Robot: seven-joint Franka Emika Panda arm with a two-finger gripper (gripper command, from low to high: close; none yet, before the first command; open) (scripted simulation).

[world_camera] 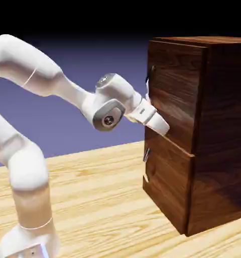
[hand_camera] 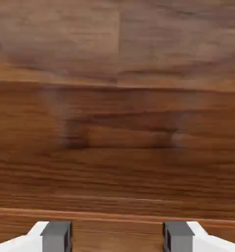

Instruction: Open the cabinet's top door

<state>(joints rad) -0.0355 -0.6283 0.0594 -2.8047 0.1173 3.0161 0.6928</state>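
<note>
The dark wood cabinet [world_camera: 223,151] stands at the right of the exterior view. Its top door [world_camera: 180,80] looks flush with the cabinet's front. A small pale handle [world_camera: 147,86] shows at the door's left edge, just above my hand. My gripper [world_camera: 163,126] points at the low left part of the top door, close to the seam above the lower panel [world_camera: 168,186]. In the hand view, wood grain [hand_camera: 117,123] fills the frame. My gripper [hand_camera: 117,238] is open, its grey fingertips [hand_camera: 55,236] wide apart with only wood between them. The handle is out of the hand view.
The lower panel carries its own small silver handle [world_camera: 146,154], below my hand. The light wooden table [world_camera: 102,201] spreads under the arm and in front of the cabinet. A pale horizontal seam [hand_camera: 117,214] crosses the hand view just above the fingertips.
</note>
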